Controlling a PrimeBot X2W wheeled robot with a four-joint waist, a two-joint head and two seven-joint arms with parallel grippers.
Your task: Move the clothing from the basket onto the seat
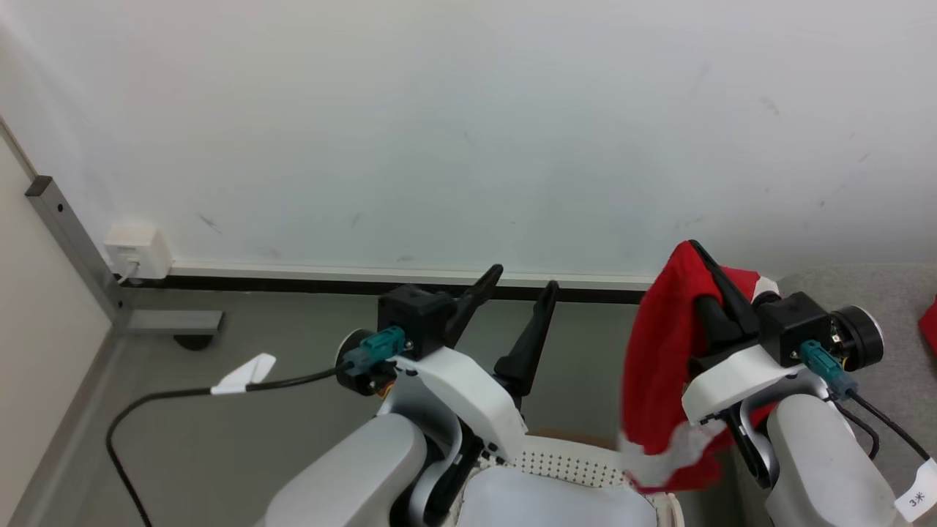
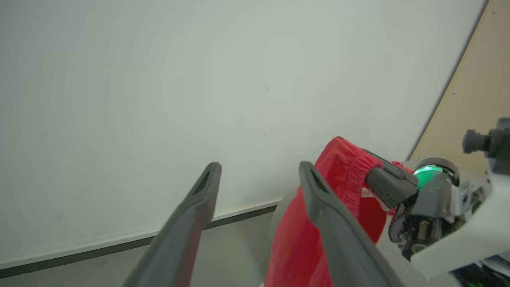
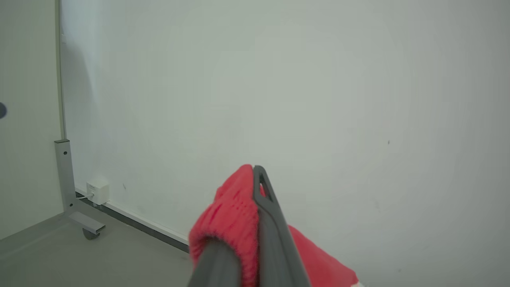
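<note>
Wall [image 1: 468, 110]: pale, matte, evenly lit, with faint scuffs; fills the upper half of the head view.
Baseboard [image 1: 410, 274]: white strip over a dark line, along the foot of the wall.
Floor [image 1: 241, 432]: smooth grey.
Post [image 1: 73, 234]: grey metal, at the left of the frame, standing on a flat foot [image 1: 176, 322] with a caster [image 1: 194, 341] beneath.
Socket box [image 1: 137, 251]: white, mounted low on the wall, just beside the post.
Panel [image 1: 36, 329]: beige, left of the post.

Both arms raised, left pincer [image 1: 525, 279] fingers spread wide, right pincer [image 1: 701, 256] fingers pressed together
</note>
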